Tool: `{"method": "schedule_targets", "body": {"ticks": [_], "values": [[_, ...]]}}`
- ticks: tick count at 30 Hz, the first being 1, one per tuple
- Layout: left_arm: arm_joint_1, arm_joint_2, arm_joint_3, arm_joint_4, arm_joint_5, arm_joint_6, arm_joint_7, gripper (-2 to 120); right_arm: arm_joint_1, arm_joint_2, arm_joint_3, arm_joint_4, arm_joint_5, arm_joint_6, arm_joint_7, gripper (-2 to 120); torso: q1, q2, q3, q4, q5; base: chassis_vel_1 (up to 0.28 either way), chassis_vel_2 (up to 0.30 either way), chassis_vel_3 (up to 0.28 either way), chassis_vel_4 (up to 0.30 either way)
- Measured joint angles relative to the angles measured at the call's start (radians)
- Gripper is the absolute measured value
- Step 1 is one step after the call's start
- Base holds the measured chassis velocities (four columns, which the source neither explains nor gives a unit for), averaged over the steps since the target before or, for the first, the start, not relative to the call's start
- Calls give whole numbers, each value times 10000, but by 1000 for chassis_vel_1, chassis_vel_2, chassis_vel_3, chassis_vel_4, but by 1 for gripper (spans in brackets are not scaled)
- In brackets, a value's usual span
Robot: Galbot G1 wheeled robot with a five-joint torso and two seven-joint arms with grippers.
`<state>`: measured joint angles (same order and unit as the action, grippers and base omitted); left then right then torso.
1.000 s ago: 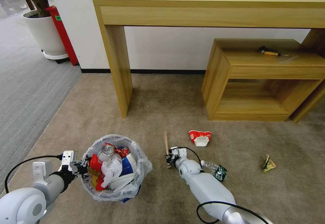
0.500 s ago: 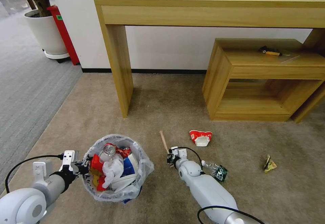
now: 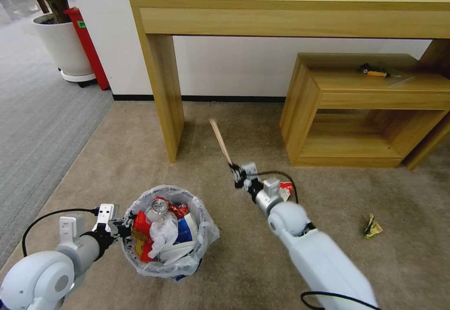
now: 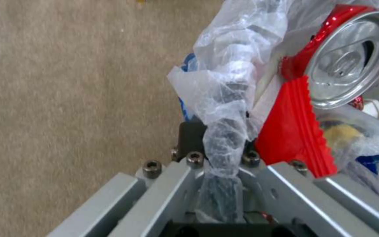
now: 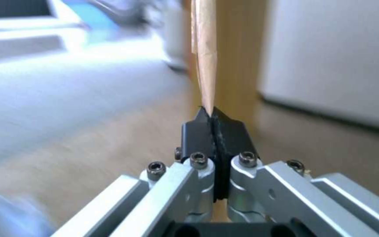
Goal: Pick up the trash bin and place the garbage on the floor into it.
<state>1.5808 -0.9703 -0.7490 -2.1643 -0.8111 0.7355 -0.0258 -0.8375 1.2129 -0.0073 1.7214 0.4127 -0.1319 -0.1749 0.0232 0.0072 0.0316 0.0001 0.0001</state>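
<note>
Crinkly translucent plastic bag (image 4: 224, 98), glossy metal can (image 4: 347, 62) (red), matt wooden stick (image 3: 220, 140), rough carpet (image 3: 140, 160)

trash bin (image 3: 166, 235) left of raised wooden stick (image 3: 220, 142); crumpled wrapper (image 3: 372, 226) far right

Office-type interior. Grey and beige carpet (image 3: 140, 132), white wall. Wooden console worktop (image 3: 290, 0) far; potted plant (image 3: 61, 42) far left.

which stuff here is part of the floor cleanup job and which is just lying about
Part of the job:
- trash bin, rim held by the left tool
- wooden stick, held in the right tool
- red-white paper cup
- crumpled wrapper

Just lying about:
- black-and-yellow tool on the low shelf
- planter pot
- red box
</note>
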Motion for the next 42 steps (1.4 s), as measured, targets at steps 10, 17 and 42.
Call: {"method": "schedule_targets", "body": {"ticks": [10, 17, 42], "values": [[-700, 520, 1550, 274, -436, 0, -529, 0, 6, -896, -1334, 2112, 749, -277, -453, 0, 0, 0, 2, -15, -4, 0, 0, 0, 0], [-656, 816, 1657, -197, -992, 0, -1042, 0, -380, -781, -2398, 1722, 187, -63, -563, 0, 0, 0, 1, -6, -2, 0, 0, 0, 0], [-473, 939, 993, -558, -1153, 0, -903, 0, -1071, -1216, -2903, 1382, -1453, 233, -344, 45, 0, 1, 1, -8, -3, 0, 0, 0, 0]]}}
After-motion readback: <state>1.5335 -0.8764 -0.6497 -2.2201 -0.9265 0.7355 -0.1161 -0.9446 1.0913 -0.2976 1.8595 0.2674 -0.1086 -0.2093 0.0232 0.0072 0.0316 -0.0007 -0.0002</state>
